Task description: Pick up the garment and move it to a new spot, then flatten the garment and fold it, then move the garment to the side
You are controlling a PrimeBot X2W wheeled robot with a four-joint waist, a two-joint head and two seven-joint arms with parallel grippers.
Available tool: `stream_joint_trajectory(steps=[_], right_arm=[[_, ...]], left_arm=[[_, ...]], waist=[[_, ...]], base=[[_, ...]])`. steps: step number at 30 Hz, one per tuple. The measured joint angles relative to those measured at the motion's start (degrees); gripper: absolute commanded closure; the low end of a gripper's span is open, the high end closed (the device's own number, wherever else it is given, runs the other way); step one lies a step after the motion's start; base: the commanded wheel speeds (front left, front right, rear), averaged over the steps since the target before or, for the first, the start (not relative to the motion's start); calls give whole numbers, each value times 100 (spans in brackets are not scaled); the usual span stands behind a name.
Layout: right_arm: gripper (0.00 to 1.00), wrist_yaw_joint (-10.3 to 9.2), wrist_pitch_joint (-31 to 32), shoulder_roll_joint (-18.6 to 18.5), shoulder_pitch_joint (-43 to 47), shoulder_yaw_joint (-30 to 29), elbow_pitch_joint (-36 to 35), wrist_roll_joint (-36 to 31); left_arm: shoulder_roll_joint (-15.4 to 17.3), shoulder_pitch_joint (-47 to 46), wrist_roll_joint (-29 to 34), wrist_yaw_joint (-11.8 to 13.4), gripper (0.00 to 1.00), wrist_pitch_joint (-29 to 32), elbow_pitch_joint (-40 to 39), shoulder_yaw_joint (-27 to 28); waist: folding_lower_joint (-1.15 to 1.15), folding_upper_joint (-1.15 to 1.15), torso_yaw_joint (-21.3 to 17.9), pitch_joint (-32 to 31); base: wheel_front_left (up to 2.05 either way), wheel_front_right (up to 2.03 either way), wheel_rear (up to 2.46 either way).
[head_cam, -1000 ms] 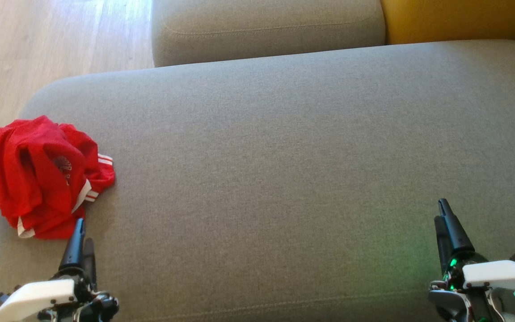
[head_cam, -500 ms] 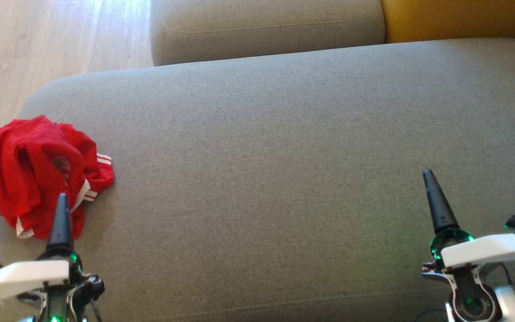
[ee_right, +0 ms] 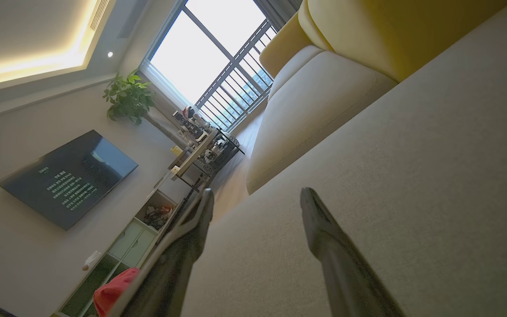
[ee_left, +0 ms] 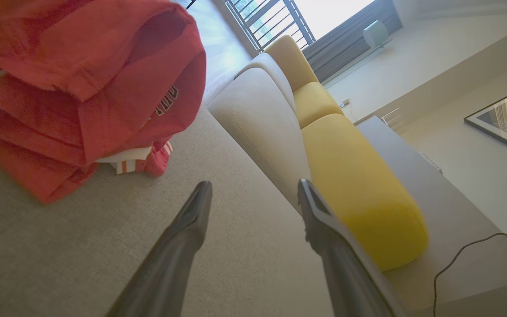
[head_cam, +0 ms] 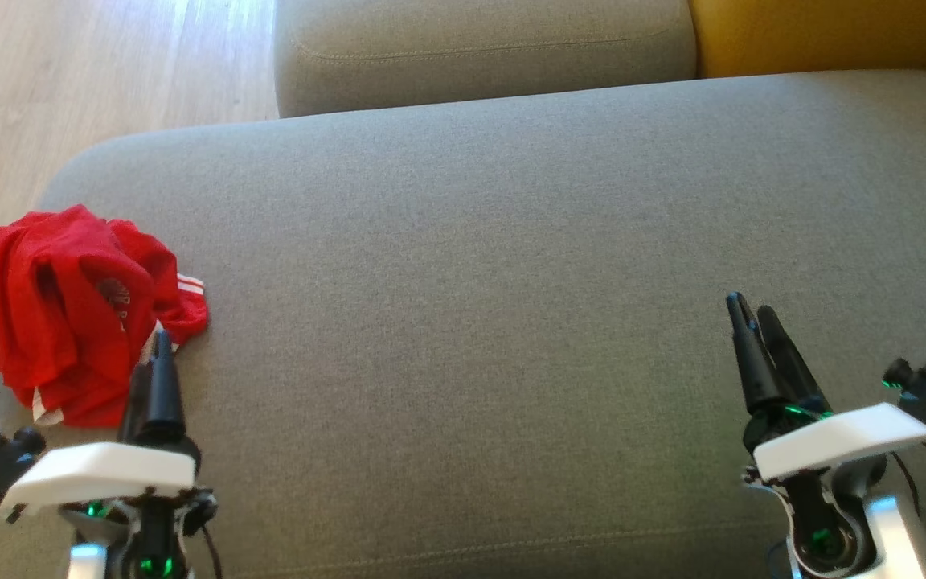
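The garment is a crumpled red shirt with white stripes, bunched at the left end of the grey sofa seat. My left gripper stands open just beside the garment's near right edge, its tips over the red cloth's border. In the left wrist view the garment lies up and left of the open left gripper, with nothing between the fingers. My right gripper hovers open over bare seat far to the right. The right wrist view shows the right gripper open, and a bit of the garment at the bottom left.
A grey back cushion and a yellow cushion line the seat's far side. Wooden floor lies beyond the seat's left end. The garment sits close to that left edge.
Both arms have turned at the wrist and reached forward. The left gripper's tips came up against the garment's edge; the right moved up and left. The garment has kept its place.
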Motion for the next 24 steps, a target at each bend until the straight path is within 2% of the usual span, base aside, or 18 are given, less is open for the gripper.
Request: stream_joint_trajectory(steps=[4, 12, 17, 19, 24], right_arm=[[0, 0, -58, 0, -88, 122, -144, -297], [0, 0, -223, -2, -103, 213, -219, -1046], [0, 0, -303, -3, -104, 337, -221, -1457], [0, 0, -304, -3, -104, 341, -208, -1550], [0, 0, -389, -7, -103, 331, -141, -1905]], left_arm=[[127, 3, 509, 224, 0, -69, -120, -300], [653, 1, 1357, 1034, 0, -177, -218, -1103], [945, -5, 1749, 1451, 0, -268, -125, -1635], [990, -7, 1812, 1521, 0, -279, -99, -1727], [1199, -105, 2183, 1884, 0, -377, 11, -2152]], waist=[[-1, 0, -4, 5], [-1, 0, -33, -2], [-1, 0, -52, -20], [0, 0, -54, -25], [-1, 0, -51, -48]], base=[[0, 0, 0], [0, 0, 0], [0, 0, 0], [0, 0, 0], [0, 0, 0]])
